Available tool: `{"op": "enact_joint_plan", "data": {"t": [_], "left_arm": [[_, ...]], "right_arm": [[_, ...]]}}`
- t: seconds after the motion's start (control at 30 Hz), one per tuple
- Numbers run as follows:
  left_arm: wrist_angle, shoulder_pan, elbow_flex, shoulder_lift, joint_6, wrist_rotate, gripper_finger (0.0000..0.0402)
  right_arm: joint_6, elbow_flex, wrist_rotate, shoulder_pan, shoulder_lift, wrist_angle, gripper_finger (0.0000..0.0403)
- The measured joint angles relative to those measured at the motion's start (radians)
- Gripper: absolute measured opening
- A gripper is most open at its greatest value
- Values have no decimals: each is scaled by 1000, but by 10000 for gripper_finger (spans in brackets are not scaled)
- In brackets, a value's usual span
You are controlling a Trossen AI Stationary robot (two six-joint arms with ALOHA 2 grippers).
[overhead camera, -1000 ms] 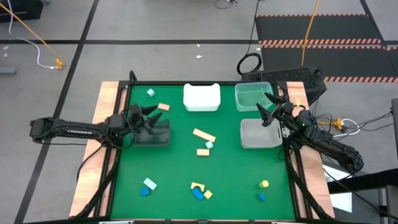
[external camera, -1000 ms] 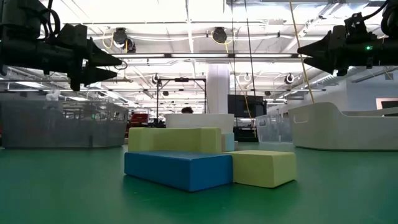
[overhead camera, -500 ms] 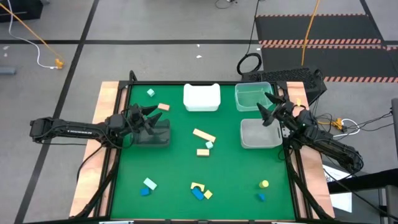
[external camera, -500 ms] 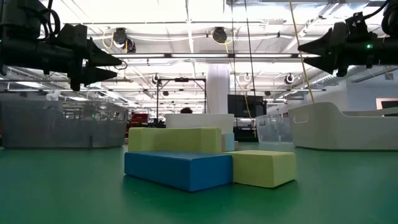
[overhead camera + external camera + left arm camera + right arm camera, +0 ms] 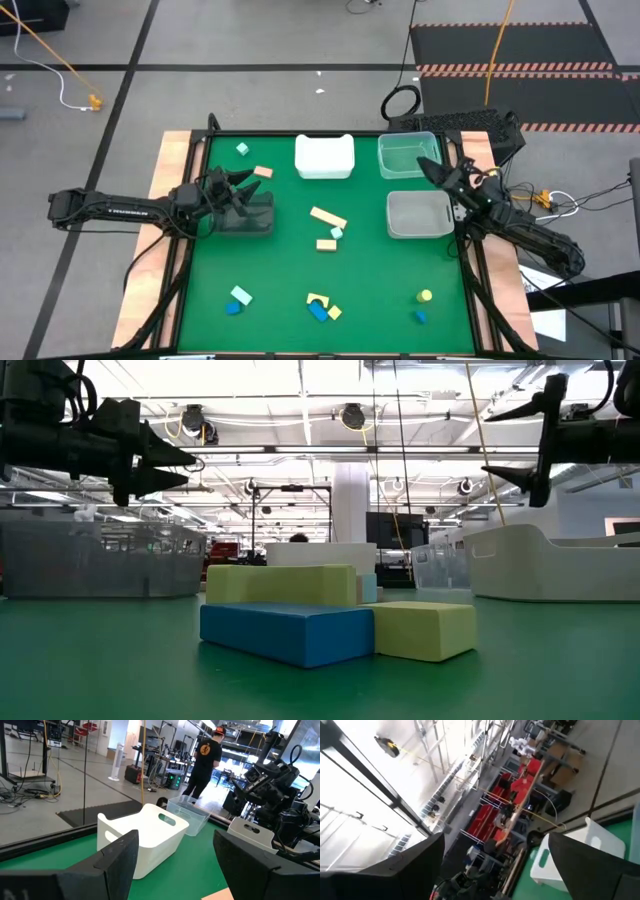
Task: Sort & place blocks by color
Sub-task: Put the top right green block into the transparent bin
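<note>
Blocks lie scattered on the green table: a mint cube [image 5: 242,149] and a tan bar [image 5: 263,172] at the far left, tan, mint and yellow pieces [image 5: 327,217] in the middle. A yellow arch [image 5: 317,299], blue bar [image 5: 318,311] and yellow block [image 5: 334,312] form a near cluster, and the low view shows this blue bar [image 5: 285,630] up close. My left gripper [image 5: 235,185] [image 5: 175,840] hangs open above the dark bin [image 5: 246,213]. My right gripper [image 5: 432,168] [image 5: 520,448] [image 5: 495,840] is open in the air between the clear bin [image 5: 408,155] and the grey bin [image 5: 418,214].
A white bin [image 5: 324,156] stands at the far middle. Mint [image 5: 241,295] and blue [image 5: 233,308] blocks lie near left; a yellow round piece [image 5: 425,296] and a blue block [image 5: 421,317] lie near right. A person [image 5: 205,757] stands in the room beyond the table.
My right gripper has rolled about its wrist while staying in place; its two fingers, side by side before, now stand one above the other in the low view. The blocks have not moved.
</note>
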Motion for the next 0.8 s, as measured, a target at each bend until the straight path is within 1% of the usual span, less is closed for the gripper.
{"op": "enact_joint_plan", "data": {"t": [0.13,0.23,0.4,0.73,0.8], "left_arm": [[0,0,0,0,0,0,257],[0,0,0,0,0,0,257],[0,0,0,0,0,0,257],[0,0,0,0,0,0,257],[0,0,0,0,0,0,257]], "right_arm": [[63,0,28,0,19,-40,349],[114,0,29,0,35,-91,349],[144,0,28,0,60,-145,349],[187,0,29,0,71,-119,349],[220,0,27,0,71,-119,349]]}}
